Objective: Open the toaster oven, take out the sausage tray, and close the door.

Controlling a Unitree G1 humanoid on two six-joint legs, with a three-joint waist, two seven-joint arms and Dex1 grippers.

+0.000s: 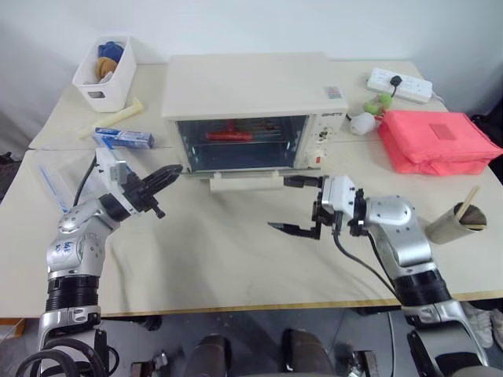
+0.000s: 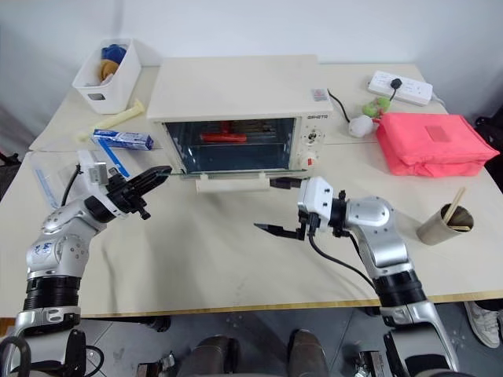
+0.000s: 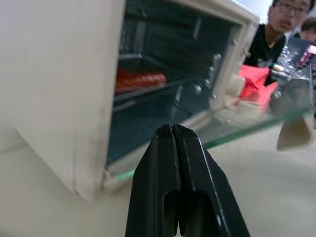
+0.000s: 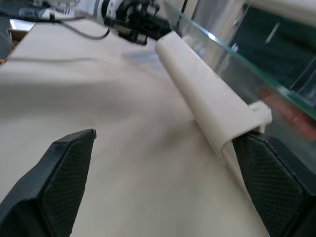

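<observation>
Left eye view: the toaster oven (image 1: pixel 255 110), a cream-white box with a flat top and knobs plus a small red switch down its right side, stands toward the back edge of the desk (image 1: pixel 220 251), about midway along it. Its door (image 1: pixel 236 174) is swung partway down and open, the clear glass panel slanting up and out in front of the cavity, with the wide cream bar handle (image 1: pixel 245 182) at its front edge. Inside, on a rack, sits the sausage tray (image 1: pixel 232 135), of which mainly the red sausages show through the opening. The left gripper (image 1: pixel 163 179) points at the door's left corner with its two black fingers pressed together, holding nothing; the left wrist view shows the tips close to the glass edge. The right gripper (image 1: pixel 302 206) is just in front of the handle's right end, its fingers spread wide apart; in the right wrist view one finger (image 4: pixel 274 180) lies right beside the handle's end. Toward the desk's back left corner stand a white bin (image 1: pixel 106 72) and a blue box (image 1: pixel 123 139); near the right edge lie a red bag (image 1: pixel 436 140), a power strip (image 1: pixel 399 84) and a paper cup (image 1: pixel 454 223).
</observation>
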